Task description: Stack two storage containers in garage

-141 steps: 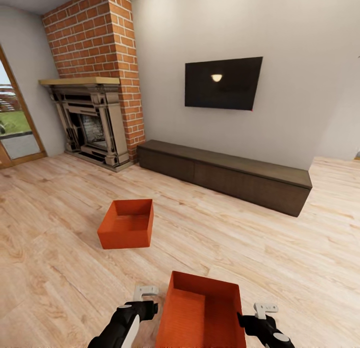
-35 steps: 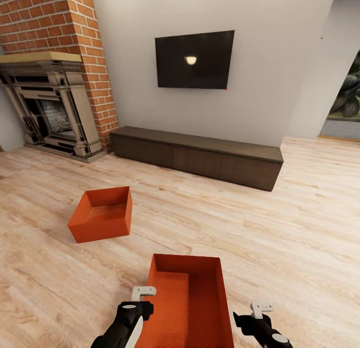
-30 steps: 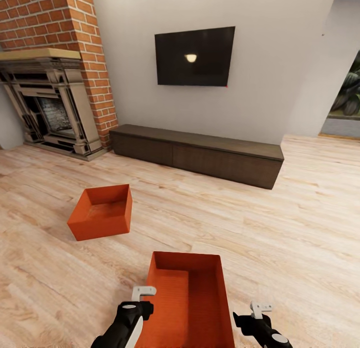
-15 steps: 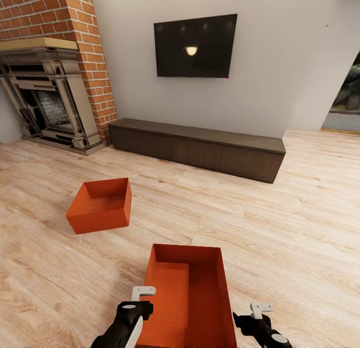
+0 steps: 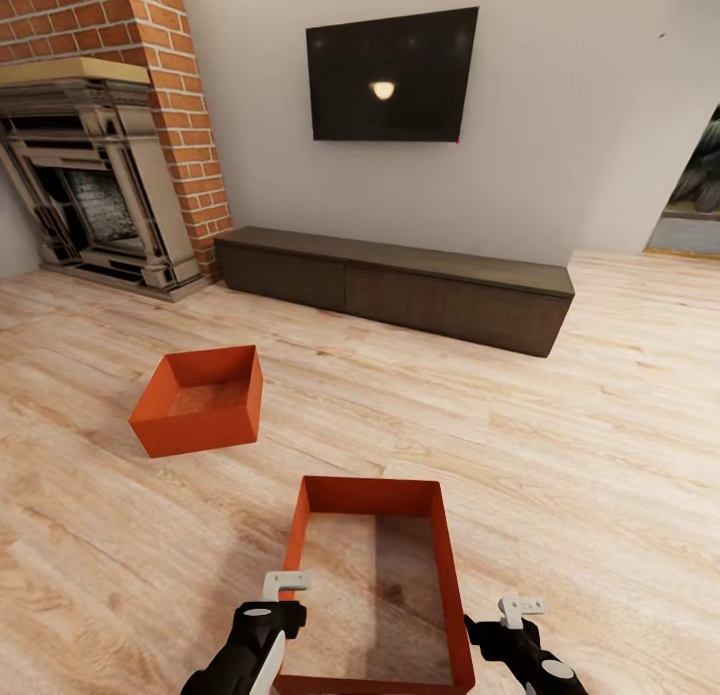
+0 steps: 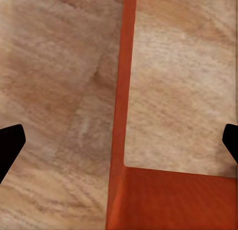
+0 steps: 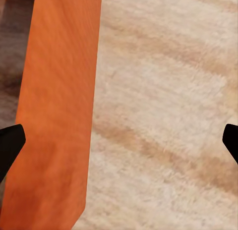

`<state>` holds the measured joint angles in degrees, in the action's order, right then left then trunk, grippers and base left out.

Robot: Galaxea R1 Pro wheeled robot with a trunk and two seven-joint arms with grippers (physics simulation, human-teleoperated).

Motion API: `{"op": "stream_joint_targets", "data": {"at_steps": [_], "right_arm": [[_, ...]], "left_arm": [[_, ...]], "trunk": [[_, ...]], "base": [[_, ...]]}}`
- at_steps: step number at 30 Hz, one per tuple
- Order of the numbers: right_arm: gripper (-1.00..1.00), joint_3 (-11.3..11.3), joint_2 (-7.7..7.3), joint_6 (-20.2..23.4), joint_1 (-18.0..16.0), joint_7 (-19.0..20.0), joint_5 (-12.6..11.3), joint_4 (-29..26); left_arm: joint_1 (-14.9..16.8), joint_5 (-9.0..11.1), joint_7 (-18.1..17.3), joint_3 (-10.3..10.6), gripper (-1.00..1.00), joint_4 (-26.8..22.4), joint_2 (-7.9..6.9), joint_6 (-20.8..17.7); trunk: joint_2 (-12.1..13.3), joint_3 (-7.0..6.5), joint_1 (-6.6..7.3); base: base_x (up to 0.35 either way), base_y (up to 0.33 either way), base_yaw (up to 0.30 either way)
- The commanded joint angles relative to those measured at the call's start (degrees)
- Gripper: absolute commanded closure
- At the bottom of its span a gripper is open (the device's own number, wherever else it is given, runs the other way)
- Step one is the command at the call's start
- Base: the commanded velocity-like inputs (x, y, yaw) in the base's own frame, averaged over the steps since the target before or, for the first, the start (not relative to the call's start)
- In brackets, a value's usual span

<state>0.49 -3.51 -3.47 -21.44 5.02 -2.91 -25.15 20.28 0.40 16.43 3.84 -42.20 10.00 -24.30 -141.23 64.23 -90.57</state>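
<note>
Clearly, we stood over two storage containers on the living room's plank floor (image 5: pixel 560 445).

We counted two alike orange-red boxes: the near container (image 5: pixel 447 585) lay between our hands, the far container (image 5: pixel 205 430) sat to the left, well apart. We judged them light, stiff and thin-walled, with smooth sides that could slip, so each long rim looked the best hold. Our left hand (image 5: pixel 288 581) straddled the near box's left wall with fingers spread wide; our right hand (image 5: pixel 520 607) hung just outside its right wall, equally wide, gripping nothing. We also saw one cabinet (image 5: pixel 400 285), one TV (image 5: pixel 392 75) and one fireplace (image 5: pixel 90 185).
</note>
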Motion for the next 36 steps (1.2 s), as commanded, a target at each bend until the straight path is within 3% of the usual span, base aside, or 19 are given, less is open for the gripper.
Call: {"op": "stream_joint_targets", "data": {"at_steps": [1, 9, 18, 36], "right_arm": [[-1.00, 0.03, -0.01, -0.21, 0.04, 0.34, -0.23, 1.69], [-1.00, 0.03, 0.05, -0.23, 0.07, 0.41, -0.20, 1.69], [-1.00, 0.03, 0.20, -0.23, 0.08, 0.43, -0.25, 1.69], [-1.00, 0.07, 0.19, -0.31, 0.08, 0.43, -0.17, 2.00]], "left_arm": [[0.02, 0.08, 0.26, 0.12, -1.00, -0.07, 0.00, -0.31], [0.29, 0.04, 0.18, 0.04, -1.00, -0.05, 0.00, -0.54], [0.65, 1.13, -1.78, 0.03, -1.00, 0.00, -1.01, -0.49], [0.72, 1.44, -1.86, 0.03, -1.00, -0.01, -0.63, -0.40]], "trunk": [[-0.01, 0.06, 0.00], [-0.01, 0.07, 0.00], [-0.01, 0.07, 0.00], [-0.01, -0.57, 0.00]], "base": [[0.000, 0.000, 0.000], [0.000, 0.000, 0.000], [0.000, 0.000, 0.000], [0.000, 0.000, 0.000]]}}
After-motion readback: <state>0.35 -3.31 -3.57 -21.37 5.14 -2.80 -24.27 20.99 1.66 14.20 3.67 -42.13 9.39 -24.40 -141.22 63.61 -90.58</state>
